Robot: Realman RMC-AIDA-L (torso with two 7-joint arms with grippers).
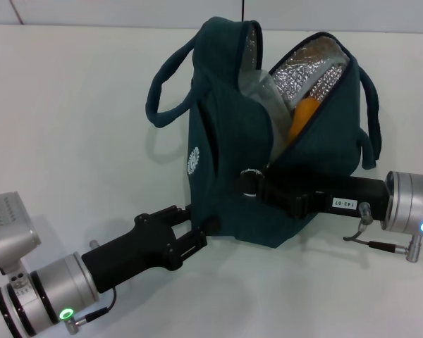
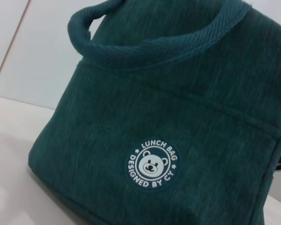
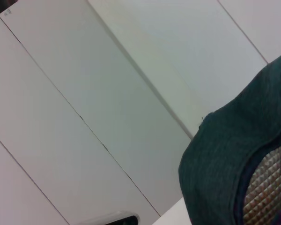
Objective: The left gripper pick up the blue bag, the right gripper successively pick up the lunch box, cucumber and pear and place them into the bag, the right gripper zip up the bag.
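Observation:
The blue bag (image 1: 225,190) stands mid-table, leaning, with its top gaping and the foil lining showing. Inside it I see the yellow-orange pear (image 1: 301,116) and the pale clear edge of the lunch box (image 1: 259,97). The cucumber is hidden. My left gripper (image 1: 199,236) reaches in from the lower left and is closing on the bag's lower front corner. In the left wrist view the bag (image 2: 187,108) fills the picture. My right gripper (image 1: 259,186) comes in from the right across the bag's front, its tip at the silver zipper ring (image 1: 250,182). The right wrist view shows only a bag (image 3: 225,159) edge.
The white table (image 1: 77,127) spreads out to the left of the bag and in front of it. The bag's two rolled handles (image 1: 166,77) stick out to either side. Pale wall panels (image 3: 84,93) show behind.

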